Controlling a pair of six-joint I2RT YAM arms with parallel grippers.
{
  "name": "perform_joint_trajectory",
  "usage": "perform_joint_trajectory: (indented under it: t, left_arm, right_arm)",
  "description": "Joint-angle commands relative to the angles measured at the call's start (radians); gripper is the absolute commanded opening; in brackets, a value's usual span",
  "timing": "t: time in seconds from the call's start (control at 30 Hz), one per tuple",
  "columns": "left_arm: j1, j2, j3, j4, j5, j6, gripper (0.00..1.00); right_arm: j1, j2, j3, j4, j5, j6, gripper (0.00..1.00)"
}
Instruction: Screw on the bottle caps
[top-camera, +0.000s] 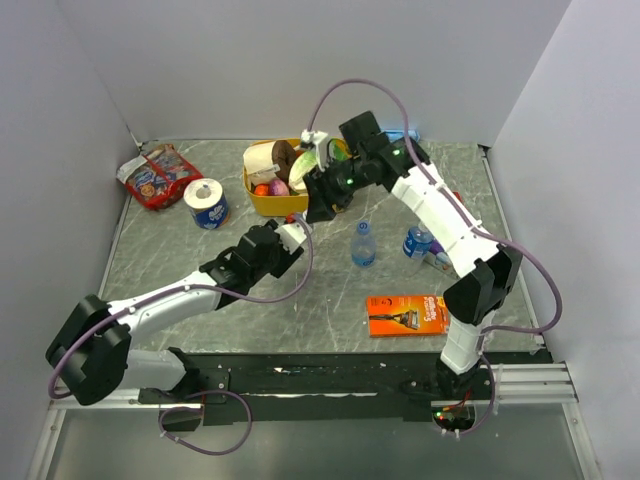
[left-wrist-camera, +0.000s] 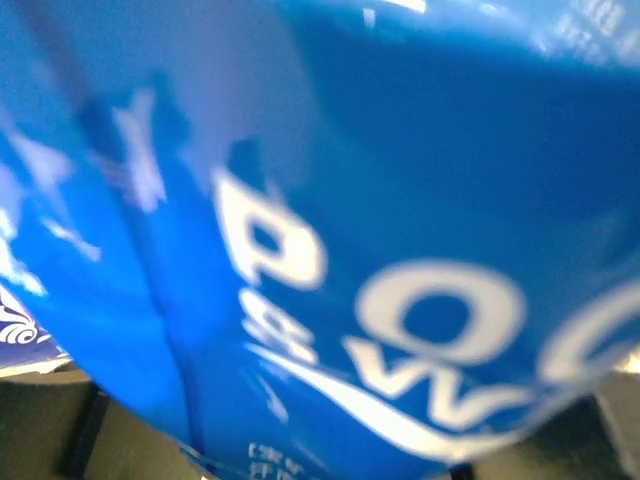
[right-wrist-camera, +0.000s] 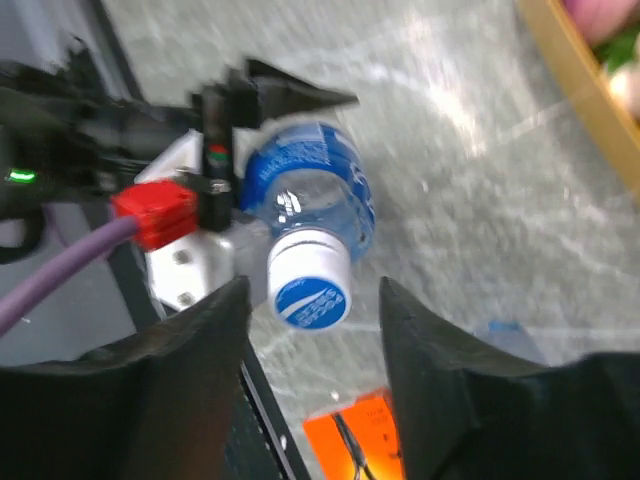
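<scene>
Robot's left hand (top-camera: 291, 233) gripping bottle (right-wrist-camera: 310, 185) by labelled body, holding it tilted clear of worktop (top-camera: 330, 300), neck pointing toward right hand (right-wrist-camera: 313, 290). Right hand hovering open, fingers flanking cap (right-wrist-camera: 311, 298) without touching, likely lining up for twist. Cap sitting on neck; how far threaded, cannot tell. Label filling left wrist view, so grip is being judged from right wrist view. Two other bottles (top-camera: 363, 243) standing mid-worktop, near each other.

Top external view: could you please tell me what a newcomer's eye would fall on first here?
Mid-table, the left tool grips a blue-labelled bottle, its cap framed by the open right tool. Behind them stands a yellow bowl of colourful toy food.
</scene>
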Motion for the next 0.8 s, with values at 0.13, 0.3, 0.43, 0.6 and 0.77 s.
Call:
perform_joint_trajectory:
  t: [0.13,0.3,0.43,0.6,0.77]
  left_arm:
    - [0.017,-0.139,-0.035,-0.043,0.282,0.049,0.01]
    - [0.017,-0.215,-0.034,-0.219,0.606,0.185,0.01]
    - [0.014,-0.225,-0.002,-0.273,0.691,0.261,0.01]
    - [0.012,-0.199,0.047,-0.315,0.702,0.284,0.01]
    - [0.009,-0.202,0.075,-0.333,0.709,0.301,0.01]
  right_arm:
    - [-0.104,-0.076,0.16,-0.235,-0.339,-0.531,0.71]
    - [0.005,-0.358,-0.141,-0.12,-0.264,-0.839,0.71]
    - [0.122,-0.502,-0.378,0.041,-0.163,-1.014,0.71]
    - [0.2,-0.527,-0.404,0.021,-0.117,-1.111,0.71]
    - [0.223,-0.52,-0.41,0.032,-0.106,-1.13,0.7]
